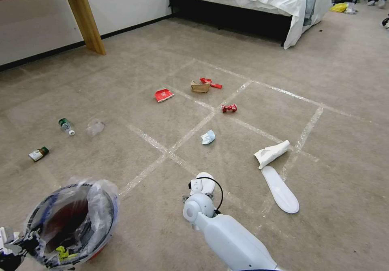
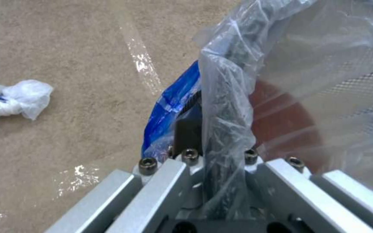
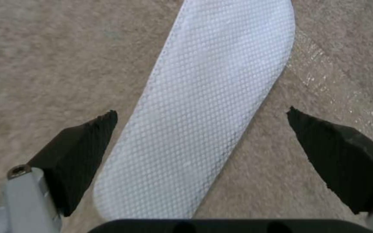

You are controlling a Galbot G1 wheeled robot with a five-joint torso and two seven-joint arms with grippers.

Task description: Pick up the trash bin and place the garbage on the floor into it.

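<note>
I am gripping the trash bin by its lined rim with my left gripper; yellow-green scraps are lying inside. My right gripper is hovering wide open, empty, straddling a white slipper on the floor, its long axis running diagonally between the fingers.

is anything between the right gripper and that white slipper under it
Nothing visible. In the right wrist view the right gripper is open, its black fingertips on either side of the white slipper, with only bare floor around it. The left gripper holds the trash bin by its rim.
</note>
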